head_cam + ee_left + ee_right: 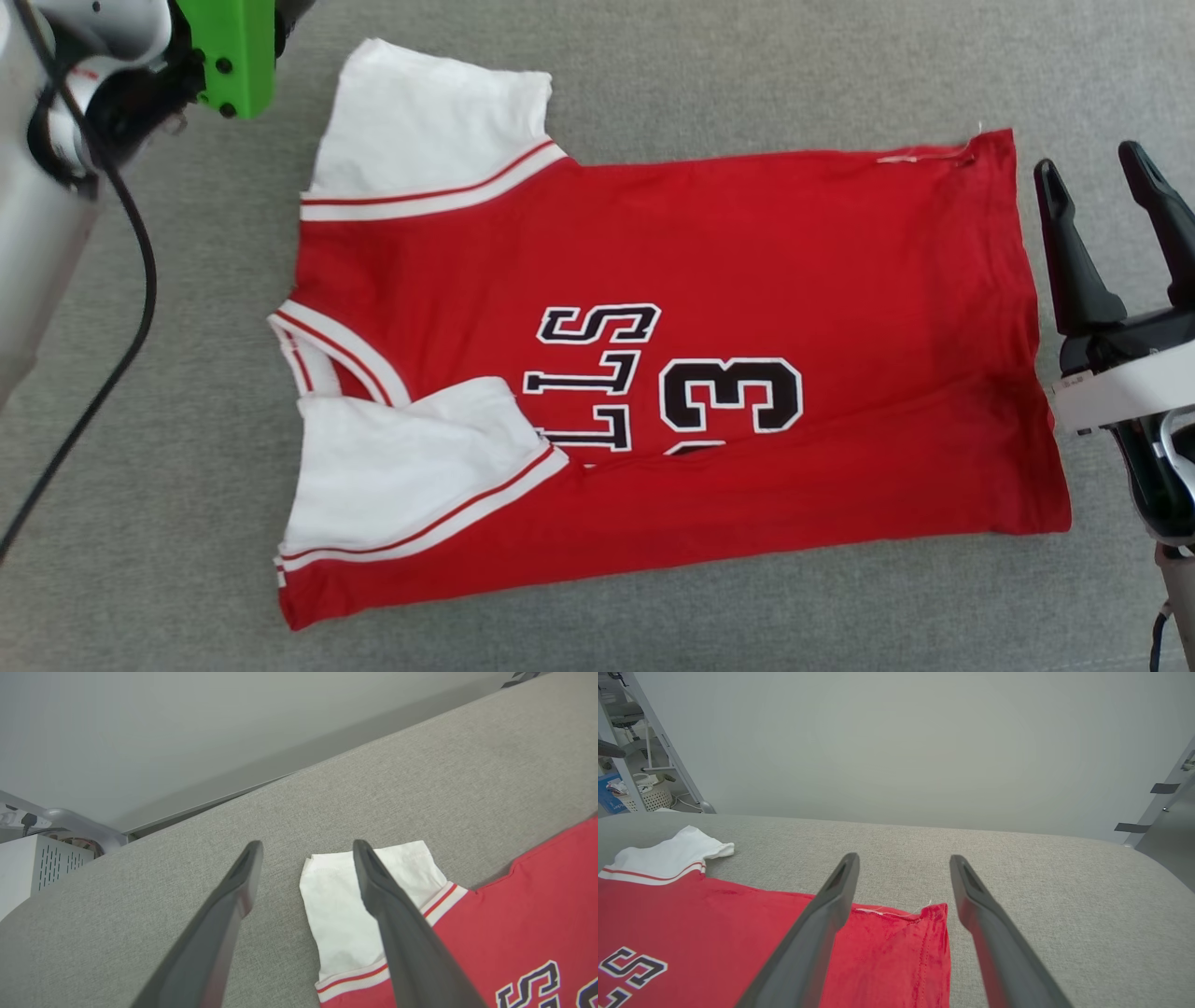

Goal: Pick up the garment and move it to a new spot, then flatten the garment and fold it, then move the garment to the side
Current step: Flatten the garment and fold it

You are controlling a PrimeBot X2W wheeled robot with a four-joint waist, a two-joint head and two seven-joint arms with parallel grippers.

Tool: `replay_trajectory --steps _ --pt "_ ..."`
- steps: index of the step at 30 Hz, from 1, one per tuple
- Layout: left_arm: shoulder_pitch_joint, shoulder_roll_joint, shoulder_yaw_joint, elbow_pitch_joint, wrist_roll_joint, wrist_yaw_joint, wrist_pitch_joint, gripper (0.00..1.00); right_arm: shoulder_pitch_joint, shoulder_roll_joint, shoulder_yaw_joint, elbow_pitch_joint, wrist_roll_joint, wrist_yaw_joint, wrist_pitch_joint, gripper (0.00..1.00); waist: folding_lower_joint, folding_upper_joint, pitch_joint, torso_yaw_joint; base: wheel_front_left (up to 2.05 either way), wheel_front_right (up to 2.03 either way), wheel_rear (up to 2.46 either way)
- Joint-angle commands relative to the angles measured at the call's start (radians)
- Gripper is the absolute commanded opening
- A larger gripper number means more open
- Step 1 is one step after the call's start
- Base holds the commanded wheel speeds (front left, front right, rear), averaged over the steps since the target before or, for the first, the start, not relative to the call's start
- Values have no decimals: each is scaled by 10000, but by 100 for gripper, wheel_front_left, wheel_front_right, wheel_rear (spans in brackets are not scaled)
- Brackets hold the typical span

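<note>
The red jersey-style T-shirt with white short sleeves (747, 252) is lying flat on the grey woven upholstery surface (653, 75), collar toward the robot's left and hem toward its right. Its near edge is being shown folded up over the lower letters. The right gripper (1088, 161) is being held just beside the hem, fingers spread, nothing pinched. In the right wrist view, the far hem corner is being framed between both fingers. The left gripper (307, 844) is being held near the far white sleeve, fingers spread and empty, one finger crossing the sleeve in the left wrist view.
</note>
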Motion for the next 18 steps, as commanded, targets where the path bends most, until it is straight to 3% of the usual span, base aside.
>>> replay_trajectory --steps 1,6,15,16,17,18 --pt "-429 -70 -119 284 -75 -161 429 100 -268 25 88 18 -87 -7 -86 100 -1 0 936 -673 0 0 0" --pt "-1117 -207 -756 1347 -222 -479 2244 100 -603 3 241 189 -50 -7 -198 100 -1 0 1435 -908 0 0 0" --pt "-1085 -327 -1371 2409 -201 -727 2800 100 -915 -76 516 629 -32 -7 -470 100 -1 0 1734 -1088 0 0 0" --pt "-1010 -337 -1464 2463 -239 -752 2883 38 -924 -104 495 691 -13 -7 -495 100 -1 0 1698 -1062 0 0 0" --pt "-958 -347 -1514 2483 -263 -769 2877 0 -930 -127 473 741 2 -7 -509 100 -1 0 1651 -1032 0 0 0" --pt "-902 -358 -1555 2498 -300 -787 2822 0 -948 -158 437 786 12 -7 -530 100 -1 0 1591 -994 0 0 0"
